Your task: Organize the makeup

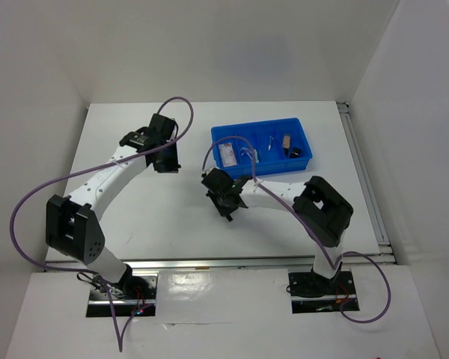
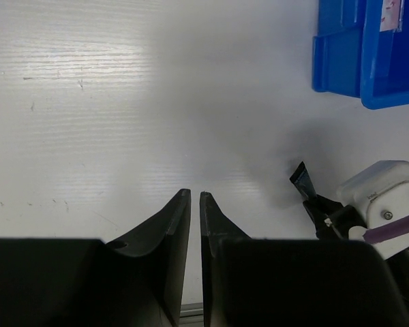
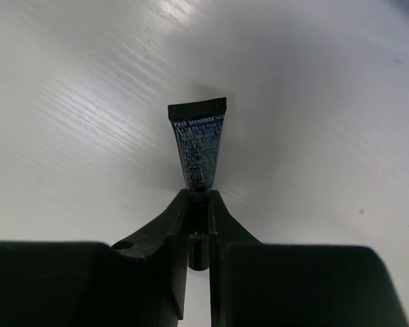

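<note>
Black right pincer (image 3: 198, 199): clamped on one narrow end of the tube, its fingers almost together around it.
Tube (image 3: 199, 146): slim and black with fine print. Its flat crimped end points away from the pincer, down toward the surface (image 1: 172, 217); whether it touches cannot be told.
Tube's place: outside the bin (image 1: 258, 124), near its front left corner in the top view.
Left pincer (image 2: 195, 197): fingers together but for a thin slit, holding nothing, hovering over bare surface to the left of the bin.
Bin contents: a clear pinkish case (image 1: 226, 155) on the left, with a tan bottle (image 1: 286, 142) and a dark compact (image 1: 295, 152) further right.
Step in hand: probably the tube's transfer; it is gripped but not yet placed, and no other makeup shows outside the bin.
Next move: it calls for lifting the tube clear of the front wall, carrying it over a free compartment, lowering it and opening. The tube's long free end could catch on a wall or divider.
</note>
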Action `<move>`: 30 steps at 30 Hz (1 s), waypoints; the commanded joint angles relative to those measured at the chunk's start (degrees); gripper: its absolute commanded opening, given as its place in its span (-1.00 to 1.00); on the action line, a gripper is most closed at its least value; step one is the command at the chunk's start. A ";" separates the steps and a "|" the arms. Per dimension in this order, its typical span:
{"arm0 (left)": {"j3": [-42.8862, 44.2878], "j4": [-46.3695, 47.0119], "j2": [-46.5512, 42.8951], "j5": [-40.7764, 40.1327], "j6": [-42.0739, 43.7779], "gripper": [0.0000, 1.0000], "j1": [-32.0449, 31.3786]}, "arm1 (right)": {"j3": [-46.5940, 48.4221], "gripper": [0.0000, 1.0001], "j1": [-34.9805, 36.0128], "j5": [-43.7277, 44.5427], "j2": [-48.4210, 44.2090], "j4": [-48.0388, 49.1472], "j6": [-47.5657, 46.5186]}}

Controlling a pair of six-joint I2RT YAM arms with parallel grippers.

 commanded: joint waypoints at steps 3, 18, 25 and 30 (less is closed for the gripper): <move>-0.47 0.00 -4.50 -1.23 -0.61 -0.50 0.34 | 6.73 -0.76 -1.21 2.56 -5.91 -1.76 1.07; 0.06 0.00 -7.92 -0.61 0.53 -0.50 1.39 | 29.84 -0.76 -29.84 11.71 2.66 -1.77 -3.49; -1.09 -0.53 -7.93 -1.93 1.58 -0.50 1.39 | 40.30 -0.62 -34.95 8.81 14.36 -2.99 -4.55; -1.79 -0.53 -7.76 -2.64 1.59 -0.47 1.92 | 41.36 0.22 -35.57 8.81 16.30 -4.05 -4.55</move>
